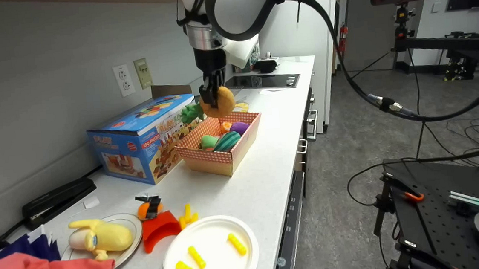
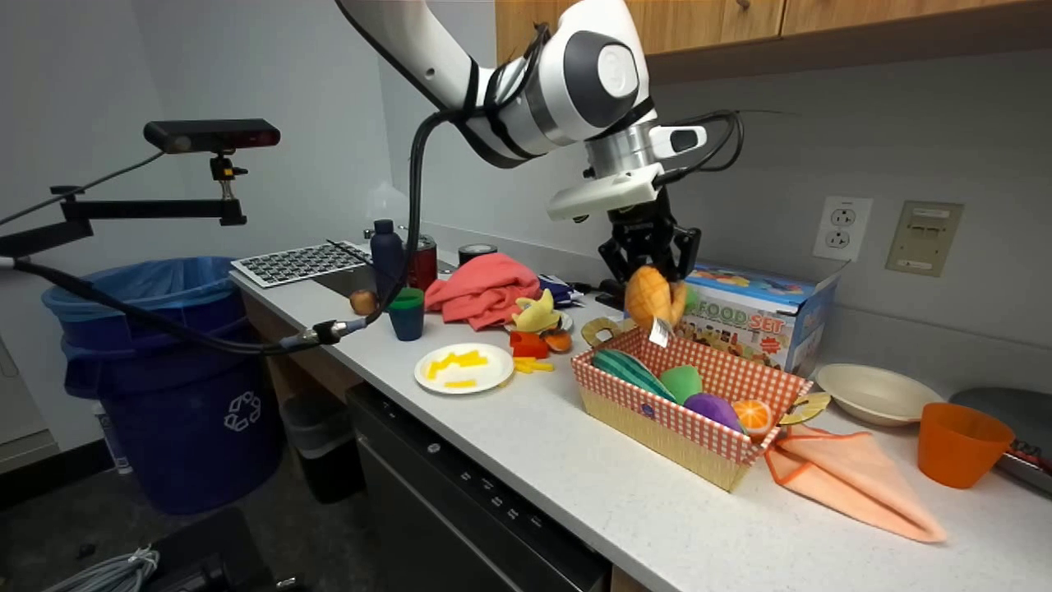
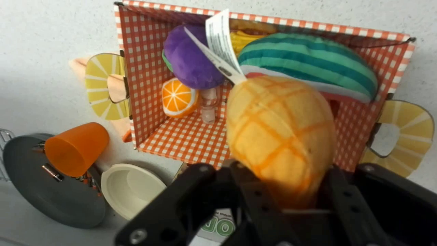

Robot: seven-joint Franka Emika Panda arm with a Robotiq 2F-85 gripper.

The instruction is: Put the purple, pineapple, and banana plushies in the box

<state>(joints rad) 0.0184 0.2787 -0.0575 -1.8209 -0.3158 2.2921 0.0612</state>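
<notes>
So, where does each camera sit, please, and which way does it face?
An exterior view: near the plate, facing toward the stove; arm, jaws show.
An exterior view: near the orange cup, facing toward the plate; arm, jaws show.
Wrist view: on the arm, facing down into the checked box; jaws show, gripping the pineapple.
Both exterior views share plate, checked box and pineapple.
</notes>
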